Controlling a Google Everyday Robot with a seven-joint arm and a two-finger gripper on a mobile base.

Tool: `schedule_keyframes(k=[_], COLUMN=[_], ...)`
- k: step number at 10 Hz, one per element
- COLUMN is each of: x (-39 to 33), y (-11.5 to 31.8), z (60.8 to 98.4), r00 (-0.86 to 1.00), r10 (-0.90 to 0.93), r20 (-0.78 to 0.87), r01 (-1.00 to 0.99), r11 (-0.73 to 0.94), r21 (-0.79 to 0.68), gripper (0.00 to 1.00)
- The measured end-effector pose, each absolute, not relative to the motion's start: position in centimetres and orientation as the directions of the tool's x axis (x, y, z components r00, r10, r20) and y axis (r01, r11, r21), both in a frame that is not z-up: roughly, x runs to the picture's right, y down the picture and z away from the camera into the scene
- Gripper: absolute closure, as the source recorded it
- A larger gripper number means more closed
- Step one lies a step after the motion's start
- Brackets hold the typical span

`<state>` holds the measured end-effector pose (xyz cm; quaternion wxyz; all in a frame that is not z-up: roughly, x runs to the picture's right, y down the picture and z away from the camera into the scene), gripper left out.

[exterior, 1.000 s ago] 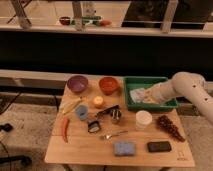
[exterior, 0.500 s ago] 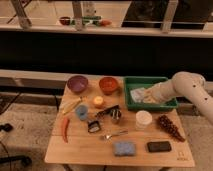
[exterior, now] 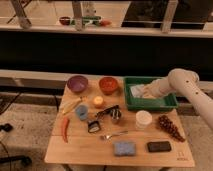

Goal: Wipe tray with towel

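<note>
Above the green tray, the gripper clamps shut on the towel, the cloth spilling toward its nine o'clock.

Dim warm light, soft shadows — end effector above tray evenly lit.

high front view, fingers over tray
</note>
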<state>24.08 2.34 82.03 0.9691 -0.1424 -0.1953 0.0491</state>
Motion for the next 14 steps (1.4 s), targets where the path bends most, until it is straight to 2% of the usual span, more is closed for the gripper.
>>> schedule_keyframes(k=[14], x=[26.5], y=[2.9], z=[91.0], r00=[0.929], r10=[0.169], r20=[0.328], r01=[-0.045], r11=[0.934], r21=[-0.354], gripper=[0.96])
